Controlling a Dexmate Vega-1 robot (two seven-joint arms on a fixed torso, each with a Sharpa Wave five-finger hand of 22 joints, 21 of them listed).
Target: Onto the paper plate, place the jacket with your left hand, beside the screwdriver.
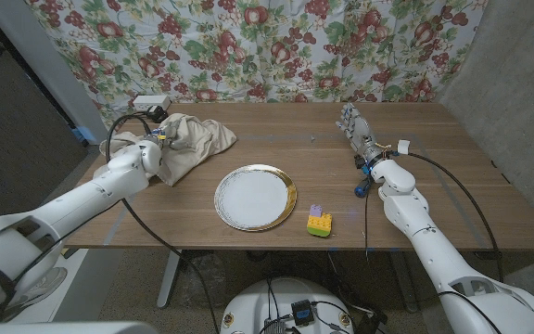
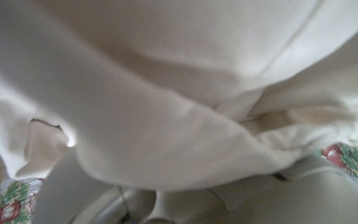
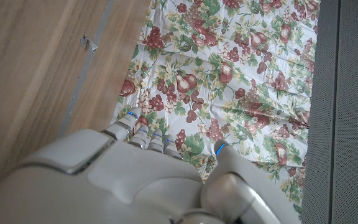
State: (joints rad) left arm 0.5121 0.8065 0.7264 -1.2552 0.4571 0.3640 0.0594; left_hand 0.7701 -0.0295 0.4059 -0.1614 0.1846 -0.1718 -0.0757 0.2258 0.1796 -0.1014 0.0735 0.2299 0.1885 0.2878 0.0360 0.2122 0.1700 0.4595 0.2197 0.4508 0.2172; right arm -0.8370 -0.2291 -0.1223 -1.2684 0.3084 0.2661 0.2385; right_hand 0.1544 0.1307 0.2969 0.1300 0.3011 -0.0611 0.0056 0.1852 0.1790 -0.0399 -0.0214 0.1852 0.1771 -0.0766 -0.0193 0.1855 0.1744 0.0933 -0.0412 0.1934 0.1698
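Left hand (image 1: 151,148): at the middle of the jacket, on the table's left side. The head view shows it pressed into the cloth, but whether the fingers have closed on a fold cannot be told — the cloth hides them.

Jacket (image 1: 188,142): a cream heap on the table's left rear, well apart from the plate and not yet lifted. Up close in the left wrist view, its folds (image 2: 166,124) sit right against the camera, which suggests the hand is deep in the cloth to gather a grip.

Plate (image 1: 255,197): gold-rimmed, white inside, near the table's middle front, with nothing on it. It lies between the two arms, within the left arm's reach — a short carry to the right for the jacket, by the look of it.

Toy block (image 1: 319,221): a small green, yellow and purple piece, just right of the plate near the front edge.

Screwdriver (image 1: 361,188): a small dark blue item on the table beside the right forearm is probably it, though too small to be sure. It is right of the plate, not on it.

Right hand (image 1: 354,125): held level at the right rear, fingers apart and holding nothing, apparently parked clear of the left arm's work. In the right wrist view its fingertips (image 3: 143,129) point toward the floral curtain (image 3: 229,74).
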